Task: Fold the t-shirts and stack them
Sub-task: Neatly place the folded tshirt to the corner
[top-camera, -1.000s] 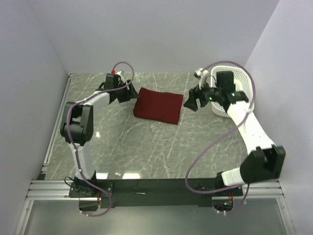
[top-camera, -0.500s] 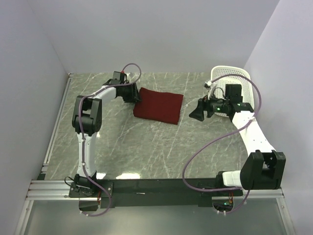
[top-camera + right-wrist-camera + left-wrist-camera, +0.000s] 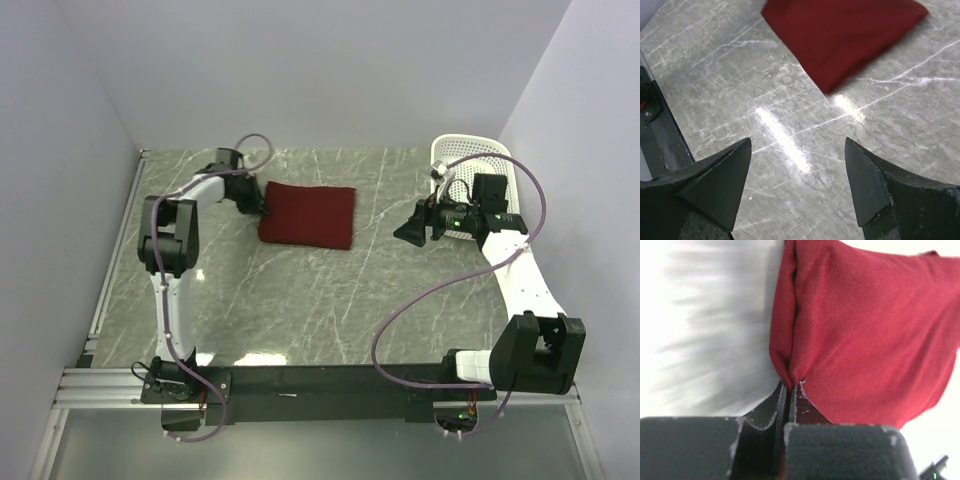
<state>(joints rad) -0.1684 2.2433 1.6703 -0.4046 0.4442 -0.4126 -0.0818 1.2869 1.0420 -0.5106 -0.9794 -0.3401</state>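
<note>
The folded t-shirt (image 3: 307, 215) lay flat on the surface (image 3: 330, 300), toward the far side and a little left of centre. The left end effector (image 3: 257, 207) sat at the shirt's left edge, touching it, with its fingertips (image 3: 774, 407) pinched on a fold of that edge. The right end effector (image 3: 408, 232) hung to the right of the shirt, well apart from it, over bare surface. Behind and to the right of that end effector, a basket (image 3: 470, 155) sat in the far right corner, beside the wall.
</note>
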